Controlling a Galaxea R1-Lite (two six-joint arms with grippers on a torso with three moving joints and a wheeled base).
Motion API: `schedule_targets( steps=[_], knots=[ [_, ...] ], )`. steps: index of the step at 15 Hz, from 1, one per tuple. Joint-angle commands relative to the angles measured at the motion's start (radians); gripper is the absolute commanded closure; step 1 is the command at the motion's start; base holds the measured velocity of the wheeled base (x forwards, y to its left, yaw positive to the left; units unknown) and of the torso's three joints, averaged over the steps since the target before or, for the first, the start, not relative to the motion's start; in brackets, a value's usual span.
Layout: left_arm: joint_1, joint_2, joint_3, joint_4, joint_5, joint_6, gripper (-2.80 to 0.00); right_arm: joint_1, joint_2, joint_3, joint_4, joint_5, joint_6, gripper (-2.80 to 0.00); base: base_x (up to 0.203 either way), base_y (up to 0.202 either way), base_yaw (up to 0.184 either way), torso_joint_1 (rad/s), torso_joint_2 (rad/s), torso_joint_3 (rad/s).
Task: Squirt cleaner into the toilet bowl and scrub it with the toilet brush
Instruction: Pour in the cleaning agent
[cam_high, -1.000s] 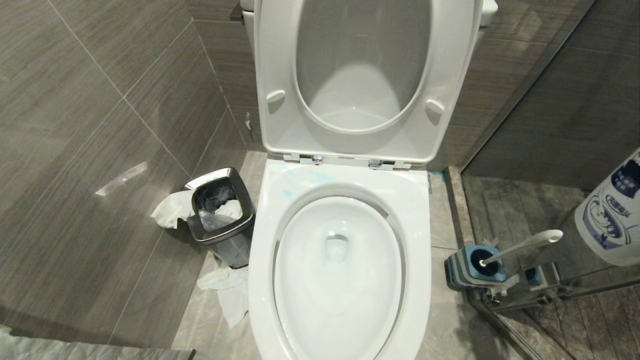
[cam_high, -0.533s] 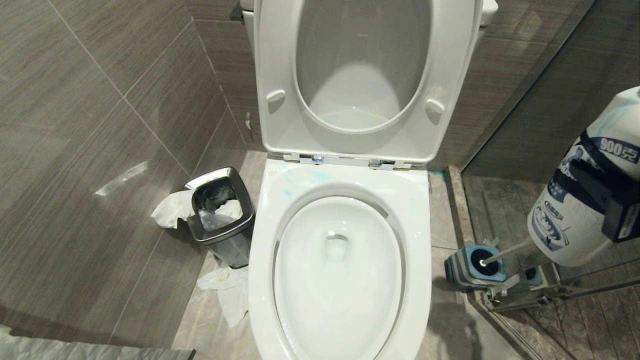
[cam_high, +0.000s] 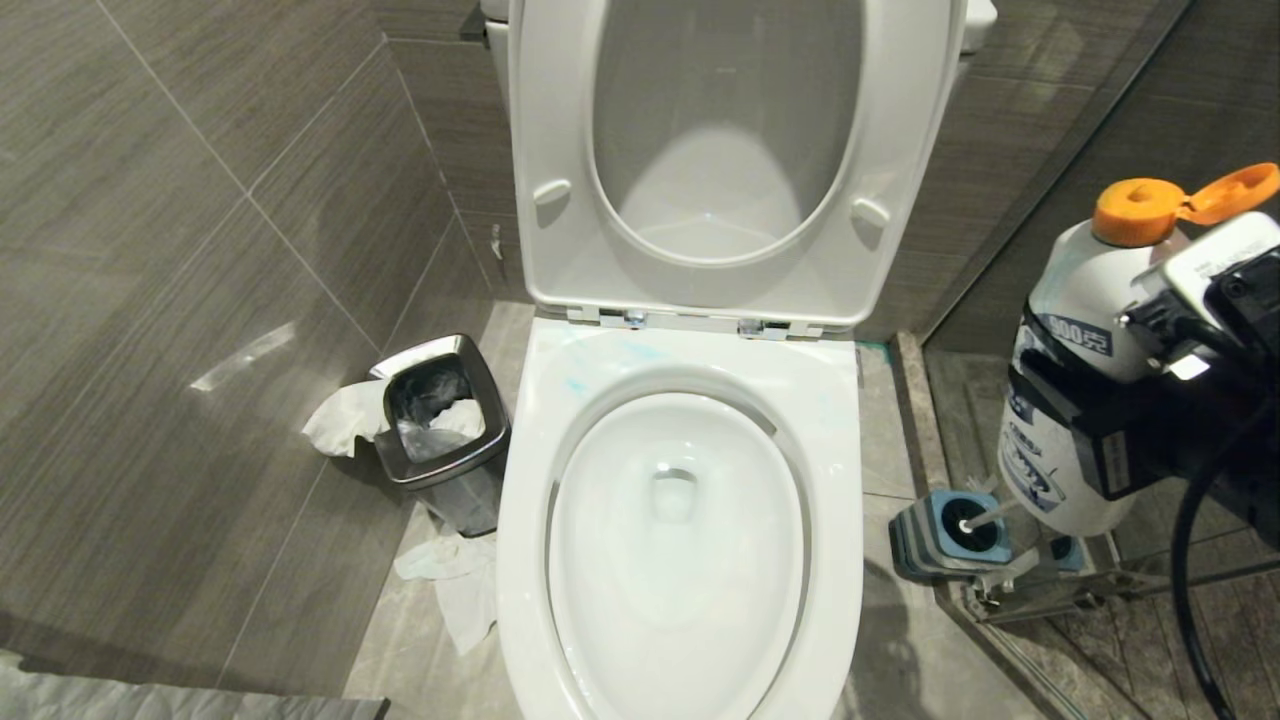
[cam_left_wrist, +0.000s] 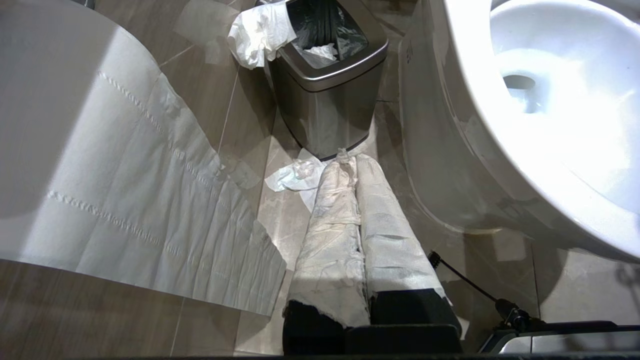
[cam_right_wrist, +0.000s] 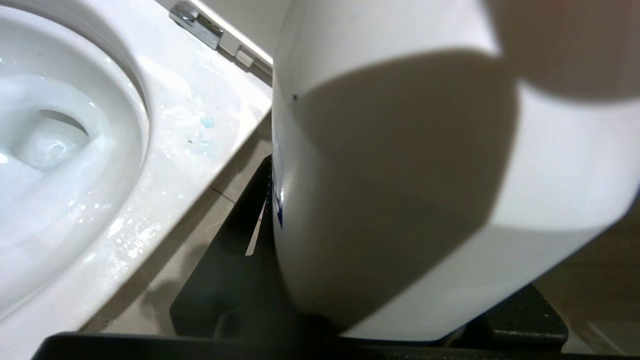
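The white toilet bowl (cam_high: 835, 470) fills the middle of the head view, seat and lid (cam_high: 560, 150) raised. Pale blue cleaner smears (cam_high: 600, 362) mark the back of its rim; blue drops (cam_right_wrist: 206, 122) show in the right wrist view. My right gripper (cam_high: 1080, 420) is shut on a white bottle (cam_high: 1065, 300) with an orange flip cap (cam_high: 1140, 208) standing open, held upright to the right of the bowl. The toilet brush (cam_high: 985, 514) stands in its blue-grey holder (cam_high: 915, 545), its handle mostly hidden behind the bottle. My left gripper (cam_left_wrist: 350, 162), tissue-wrapped and shut, hangs low left of the bowl.
A steel-rimmed bin (cam_high: 470, 350) with a black liner stands left of the bowl, with crumpled tissue (cam_high: 345, 415) beside it and more tissue (cam_high: 455, 590) on the floor. A toilet paper sheet (cam_left_wrist: 125, 190) hangs near the left gripper. A glass partition (cam_high: 1150, 620) stands on the right.
My right arm has swung down and leftward into the head view with the bottle. Its orange cap now shows, and the bottle now covers most of the brush handle.
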Motion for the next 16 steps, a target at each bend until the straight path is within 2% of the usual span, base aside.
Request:
schedule_targets(
  steps=[1,4,7,13,16],
  knots=[
    [0.000,0.000,0.002,0.000,0.000,0.000,0.00,0.062,0.110,-0.047,-0.030,-0.044,-0.004,0.00,0.000,0.000,0.000,0.000,0.00,0.000],
    [0.000,0.000,0.002,0.000,0.000,0.000,0.00,0.112,0.194,-0.097,-0.055,-0.108,-0.031,0.00,0.000,0.000,0.000,0.000,0.00,0.000],
    [0.000,0.000,0.002,0.000,0.000,0.000,0.00,0.117,0.219,-0.095,-0.056,-0.119,-0.118,0.00,0.000,0.000,0.000,0.000,0.00,0.000],
    [0.000,0.000,0.002,0.000,0.000,0.000,0.00,0.117,0.240,-0.119,-0.057,-0.130,-0.393,0.00,0.000,0.000,0.000,0.000,0.00,0.000],
    [0.000,0.000,0.002,0.000,0.000,-0.002,0.00,0.117,0.301,-0.174,-0.058,-0.134,-0.465,0.00,0.000,0.000,0.000,0.000,0.00,0.000]
  ],
)
